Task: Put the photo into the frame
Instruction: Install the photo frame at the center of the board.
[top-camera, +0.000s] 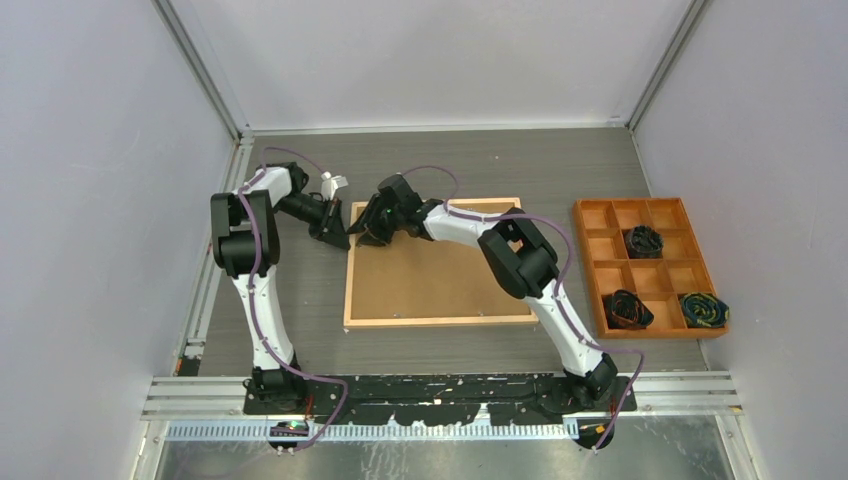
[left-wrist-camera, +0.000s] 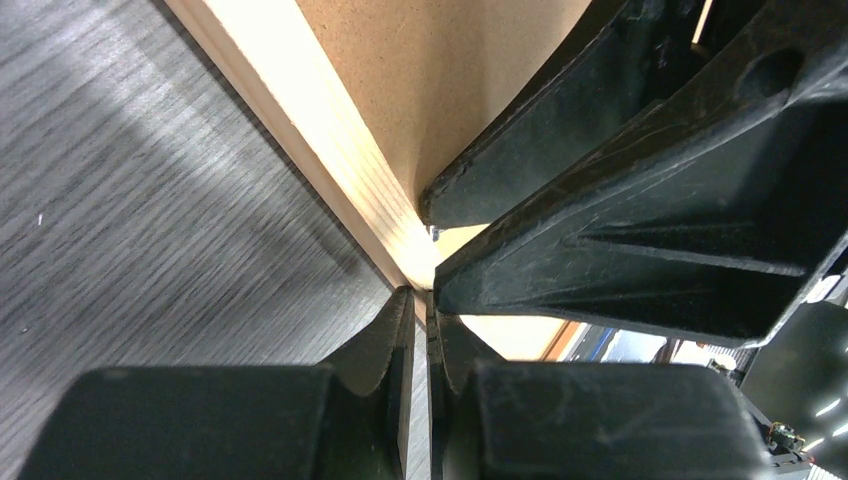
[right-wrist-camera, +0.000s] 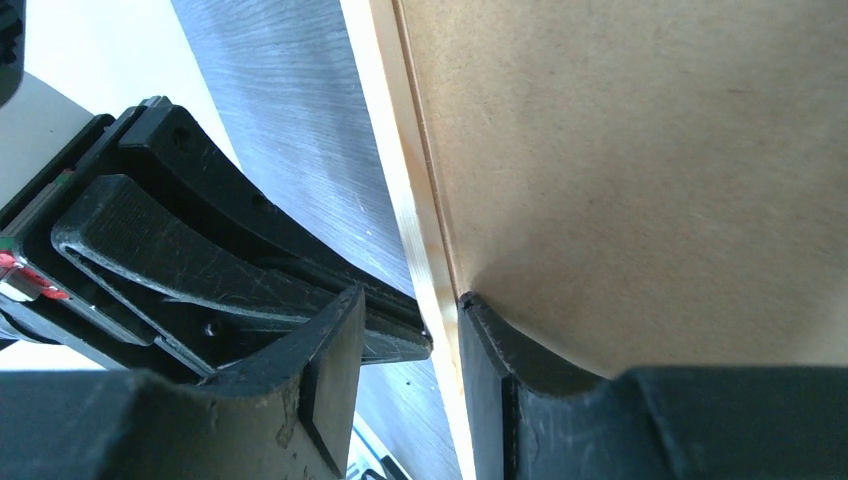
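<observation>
The light-wood frame (top-camera: 430, 322) lies flat in the middle of the table. The photo (top-camera: 440, 270) fills its centre with the brown board back up; the printed side is hidden. Both grippers meet at the frame's far-left corner. My left gripper (top-camera: 337, 238) is just outside that corner, shut, its tips (left-wrist-camera: 427, 310) against the wood border (left-wrist-camera: 340, 150) with nothing between them. My right gripper (top-camera: 372, 235) is open and straddles the border (right-wrist-camera: 397, 150). One of its fingers rests on the board (right-wrist-camera: 650, 150) and the other stands outside the border, next to the left gripper's fingers (right-wrist-camera: 200, 250).
An orange compartment tray (top-camera: 650, 201) sits at the right with three dark bundles (top-camera: 643, 240) in its cells. Grey walls close in the table at the left, back and right. The arm bases stand on a rail at the near edge.
</observation>
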